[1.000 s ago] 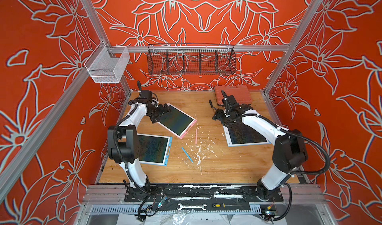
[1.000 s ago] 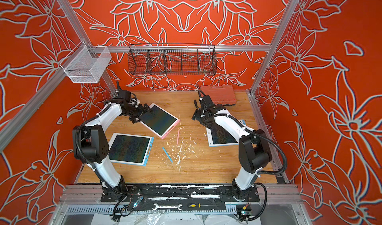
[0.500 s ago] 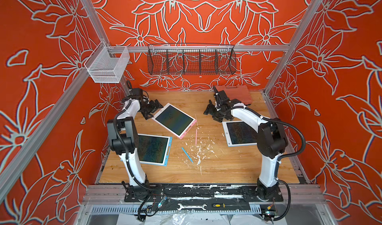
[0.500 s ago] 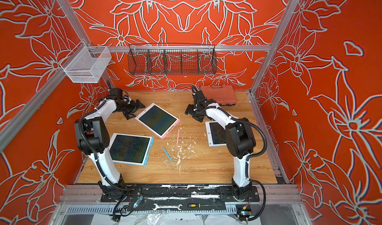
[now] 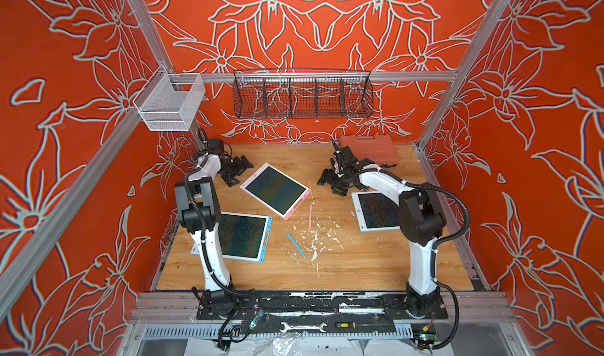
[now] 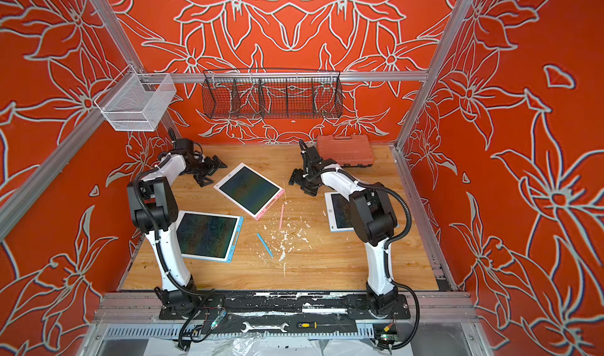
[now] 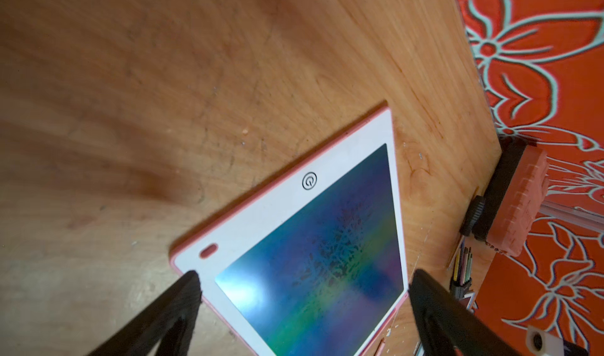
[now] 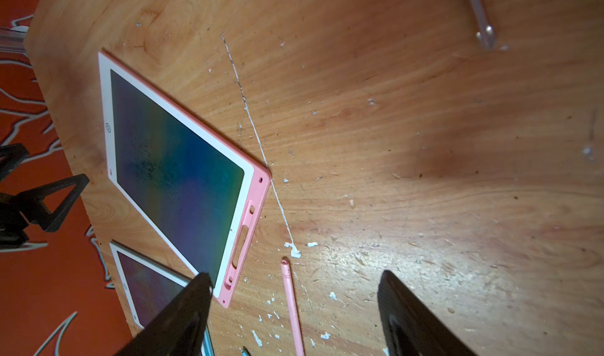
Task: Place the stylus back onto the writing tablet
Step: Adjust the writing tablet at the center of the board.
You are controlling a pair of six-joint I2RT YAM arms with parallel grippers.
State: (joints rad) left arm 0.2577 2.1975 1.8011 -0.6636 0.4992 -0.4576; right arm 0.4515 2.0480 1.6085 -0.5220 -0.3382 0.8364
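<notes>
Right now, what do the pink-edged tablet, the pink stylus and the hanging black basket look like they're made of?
Pink-edged tablet: looks like moulded matte plastic, with a glossy dark screen showing a rainbow sheen. Pink stylus: probably smooth plastic, uniform in colour. Black basket: thin wire mesh, apparently dark-coated metal; the wall shows through it.

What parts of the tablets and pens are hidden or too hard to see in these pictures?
- Right tablet: in both top views the right arm covers much of its right half.
- Blue-edged tablet: the left arm hides its near left corner in the top right view.
- Pink stylus: the right wrist view's edge cuts off one end.
- Blue stylus: too small in a top view to tell its tip.
- Pink tablet: cut off by the left wrist view's edge.
</notes>
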